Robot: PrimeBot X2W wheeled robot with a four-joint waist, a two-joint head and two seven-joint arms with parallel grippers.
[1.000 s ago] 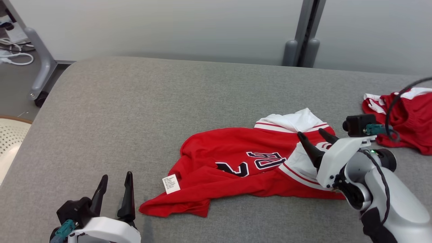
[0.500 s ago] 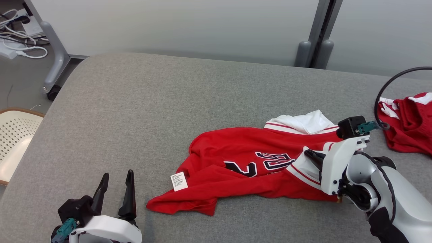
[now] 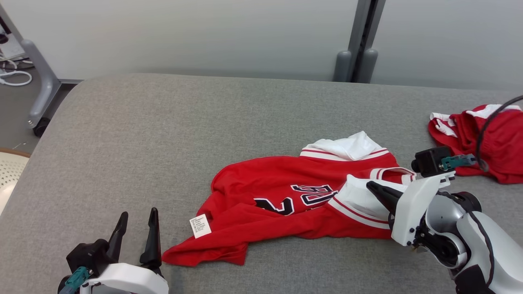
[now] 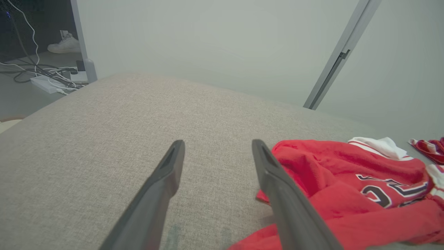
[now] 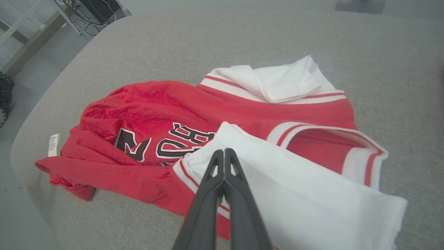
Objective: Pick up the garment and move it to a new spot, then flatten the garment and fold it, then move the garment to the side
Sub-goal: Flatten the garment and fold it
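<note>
Seeing left gripper (image 3: 139, 213) spread open over near-left corner of surface (image 3: 122, 134). Reading right gripper (image 5: 223, 151) as clenched, tips together on white sleeve (image 5: 295, 194) of red shirt (image 3: 261, 179); can't tell if cloth pinched. Finding shirt crumpled right of middle, toward near edge, white tag (image 3: 200, 226) at left end. Also spotting second red bundle (image 3: 486, 143) farther back, right edge.

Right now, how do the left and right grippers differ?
The left gripper is open, fingers well apart; the right gripper is shut, fingers pressed together. The left gripper sits over bare grey cushion near the red jersey's hem; the right gripper's tips lie at the jersey's white sleeve, though pinched cloth cannot be confirmed. Both have two long dark fingers.
</note>
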